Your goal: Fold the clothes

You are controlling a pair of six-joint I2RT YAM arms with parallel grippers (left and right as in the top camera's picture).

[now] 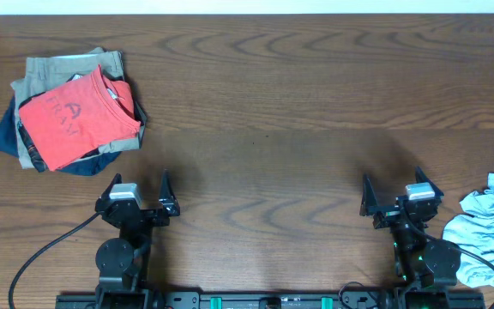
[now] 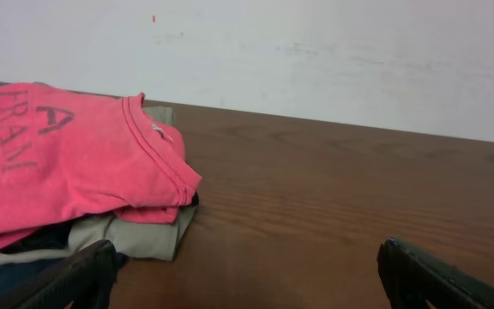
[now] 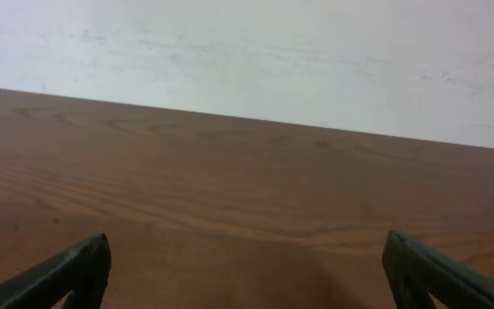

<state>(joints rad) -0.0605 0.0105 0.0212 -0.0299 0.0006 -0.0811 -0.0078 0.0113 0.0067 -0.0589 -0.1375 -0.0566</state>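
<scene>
Tabletop [image 1: 273, 103] of brown woodgrain below white wall [image 3: 247, 51] bears crumpled clothes [image 1: 491, 227]; left end effector [image 1: 138, 184] and right end effector [image 1: 393, 182] gape.

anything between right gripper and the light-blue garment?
Nothing. Overhead shows only bare table between the right gripper and the light-blue garment.

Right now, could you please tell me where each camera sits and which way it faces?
Overhead: above the table, looking straight down; left fingers and right fingers open, red T-shirt far left, light-blue garment at right edge.
Left wrist: on the left arm, facing the wall across the table; own fingers at bottom corners, T-shirt left.
Right wrist: on the right arm, facing bare wood and wall; own fingers only.
Shared: overhead and left wrist both show the T-shirt.
</scene>
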